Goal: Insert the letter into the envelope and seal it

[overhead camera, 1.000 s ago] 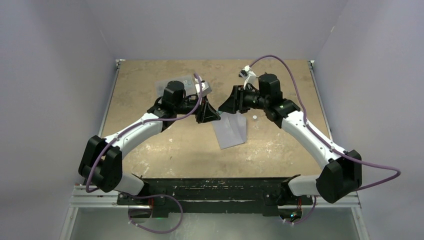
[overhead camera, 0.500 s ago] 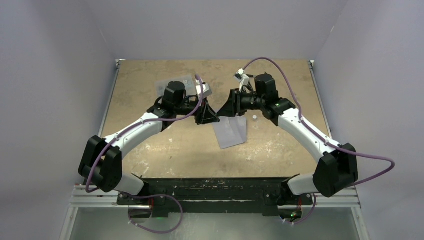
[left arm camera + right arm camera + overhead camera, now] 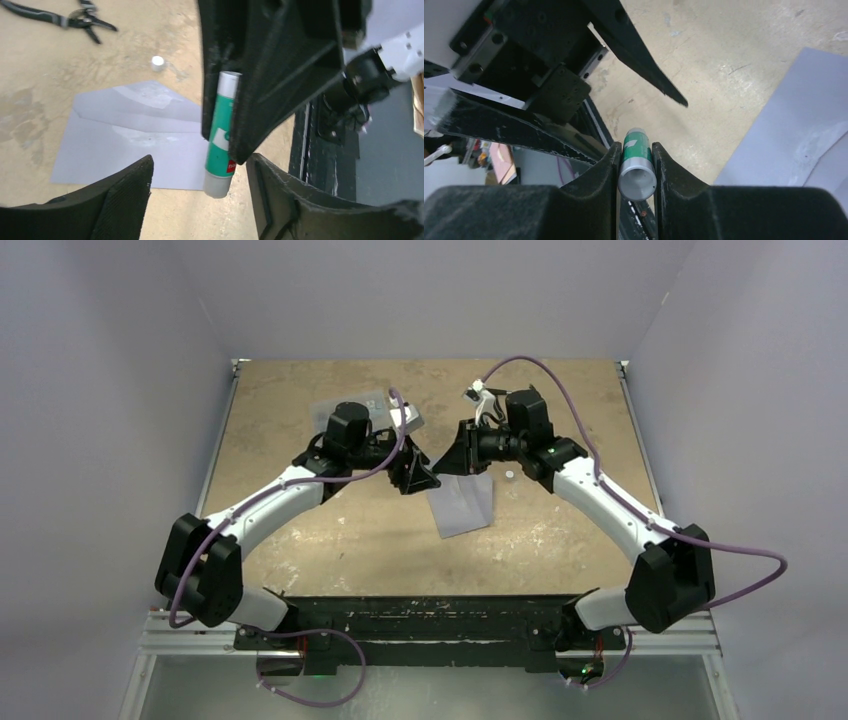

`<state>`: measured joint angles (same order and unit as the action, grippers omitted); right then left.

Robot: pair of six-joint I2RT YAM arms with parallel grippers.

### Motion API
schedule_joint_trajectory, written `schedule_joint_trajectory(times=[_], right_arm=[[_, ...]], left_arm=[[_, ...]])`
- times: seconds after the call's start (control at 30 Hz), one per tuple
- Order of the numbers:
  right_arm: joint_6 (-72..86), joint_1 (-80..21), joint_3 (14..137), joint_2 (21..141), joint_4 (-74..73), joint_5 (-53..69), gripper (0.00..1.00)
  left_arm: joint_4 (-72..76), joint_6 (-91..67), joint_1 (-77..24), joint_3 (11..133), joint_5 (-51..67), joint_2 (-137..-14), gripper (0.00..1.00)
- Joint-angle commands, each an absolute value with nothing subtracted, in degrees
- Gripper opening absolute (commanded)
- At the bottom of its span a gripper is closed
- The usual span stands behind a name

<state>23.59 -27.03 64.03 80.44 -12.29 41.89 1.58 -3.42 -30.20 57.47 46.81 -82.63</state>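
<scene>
- My right end effector [image 3: 635,152] was clenched on a green glue stick [image 3: 636,175], held in the air above the worktop [image 3: 340,530]. It gripped a smooth round tube, so I judged a slip or twist between the pads the first danger
- My left end effector [image 3: 199,167] was released, its fingers spread either side of the stick's lower end without touching it. The two end effectors stood very near each other, and a careless withdrawal could have knocked the stick askew or loose
- The envelope [image 3: 125,145] lay flat around the middle of the worktop, well clear of every edge, with its flap open, close below where the two met. A dropped stick would likely have smeared or shoved it
- I could not see the letter in any view, so I could not tell whether it was inside. Gluing the flap down over an empty envelope was a real risk
- A small white cap [image 3: 157,62] lay loose just beyond the envelope, where a low sweep could have sent it rolling
</scene>
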Motion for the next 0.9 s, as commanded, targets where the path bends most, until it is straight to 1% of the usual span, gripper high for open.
schedule_joint_trajectory(times=[0.0, 0.07, 0.17, 0.27, 0.33, 0.4, 0.43, 0.47, 0.5, 0.57, 0.7, 0.83, 0.87], right_arm=[[24.7, -27.5, 61.8, 74.3, -6.2, 33.1, 0.00], [24.2, -27.5, 59.2, 71.4, -2.7, 25.4, 0.00], [24.3, -27.6, 50.8, 67.1, 4.1, 14.7, 0.00], [23.3, -29.0, 47.2, 68.0, 5.6, 3.1, 0.00], [22.2, -32.9, 46.5, 69.9, 5.2, -7.6, 0.00], [21.6, -36.4, 46.2, 72.4, 5.5, -14.0, 0.00], [21.9, -37.4, 46.4, 73.7, 5.4, -16.5, 0.00], [22.2, -38.3, 46.4, 74.9, 5.5, -18.7, 0.00], [22.3, -39.2, 46.3, 76.0, 5.6, -20.7, 0.00], [21.6, -41.3, 45.6, 77.2, 6.5, -25.0, 0.00], [19.8, -43.1, 43.2, 79.7, 10.2, -27.6, 0.00], [20.0, -43.7, 43.2, 82.9, 10.7, -29.1, 0.00], [20.0, -43.8, 42.8, 83.4, 11.3, -28.6, 0.00]], left_arm=[[7.2, -7.0, -30.1, 56.8, 34.8, -77.2, 0.73], [8.8, -9.0, -30.1, 55.5, 31.5, -75.7, 0.77], [11.9, -13.6, -30.0, 53.2, 28.6, -73.9, 0.78], [15.9, -21.5, -30.1, 51.0, 26.0, -73.5, 0.77], [19.4, -28.4, -30.1, 48.6, 22.3, -74.7, 0.68], [20.8, -33.7, -30.1, 48.2, 19.4, -78.2, 0.48], [20.6, -35.3, -30.1, 48.6, 18.0, -80.9, 0.36], [19.4, -36.4, -30.1, 49.8, 17.3, -83.8, 0.27], [17.7, -37.1, -30.0, 51.6, 16.3, -87.2, 0.20], [14.5, -38.5, -30.1, 55.7, 15.2, -93.5, 0.11], [15.4, -40.0, -30.1, 61.5, 16.7, -104.8, 0.06], [13.5, -40.7, -30.1, 68.0, 15.6, -112.4, 0.00], [12.4, -41.5, -30.1, 69.7, 15.4, -114.1, 0.00]])
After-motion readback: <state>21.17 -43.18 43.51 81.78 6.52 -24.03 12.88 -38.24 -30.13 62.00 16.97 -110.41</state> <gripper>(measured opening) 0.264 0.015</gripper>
